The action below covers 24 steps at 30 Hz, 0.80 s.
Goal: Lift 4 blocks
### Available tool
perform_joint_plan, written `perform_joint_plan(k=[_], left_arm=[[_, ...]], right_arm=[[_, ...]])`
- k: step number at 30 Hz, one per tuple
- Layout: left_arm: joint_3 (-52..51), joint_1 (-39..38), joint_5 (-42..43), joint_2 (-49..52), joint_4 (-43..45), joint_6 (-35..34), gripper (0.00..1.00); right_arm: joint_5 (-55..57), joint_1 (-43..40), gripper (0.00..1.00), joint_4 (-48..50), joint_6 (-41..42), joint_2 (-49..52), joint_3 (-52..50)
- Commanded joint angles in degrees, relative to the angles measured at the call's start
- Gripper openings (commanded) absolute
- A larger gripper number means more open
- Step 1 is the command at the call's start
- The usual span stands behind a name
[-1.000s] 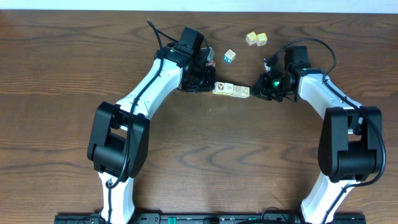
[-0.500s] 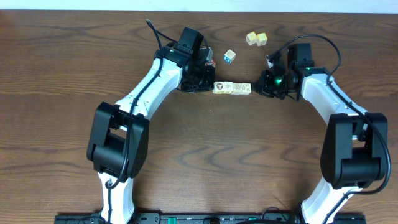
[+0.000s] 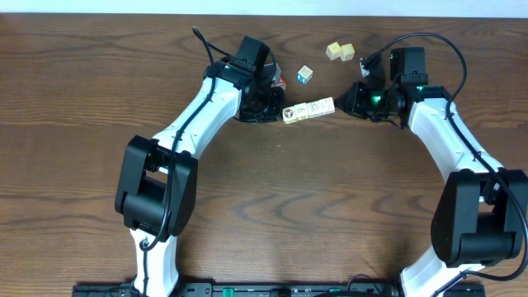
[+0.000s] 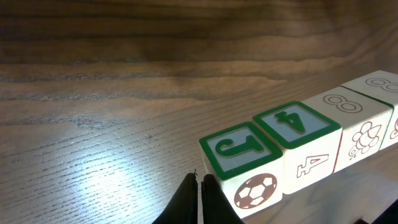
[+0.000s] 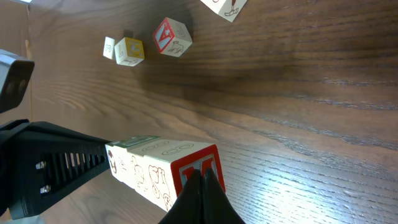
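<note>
Overhead: the row of four blocks is held in the air above the far middle of the table, end to end and slightly askew, its right end a little farther away than its left. The left gripper meets the row's left end and the right gripper meets its right end, so the row is squeezed between them. Beyond the row lie a blue-faced cube and, farther right, two yellow cubes.

Left wrist: the left gripper has its fingers pressed together with nothing between them, the tips against the end block's lower corner. That block shows a green-framed J on top and a football on its side. The next shows a green-framed 4, then an 8, and the last block is cut off at the right edge.

Right wrist: the right gripper also has its fingers pressed together, tips touching the red-framed end face of the row. The row runs left to the dark body of the left gripper. Far off on the wood lie a red-faced cube and a yellow cube. The row is clear of the table.
</note>
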Motion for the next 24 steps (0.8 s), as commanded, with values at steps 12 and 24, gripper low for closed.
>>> perform_joint_plan(k=[12,24], left_arm=[[0.7,-2.4,10.1,-5.5,1.7,0.2,0.07],[0.7,-2.4,10.2,-5.5,1.6,0.1,0.07]], right_arm=[[-10.1,4.5,0.01,-1.1,0.8,-0.5,0.4],[-10.6,4.5,0.01,-1.1,0.8,-0.8,0.4]])
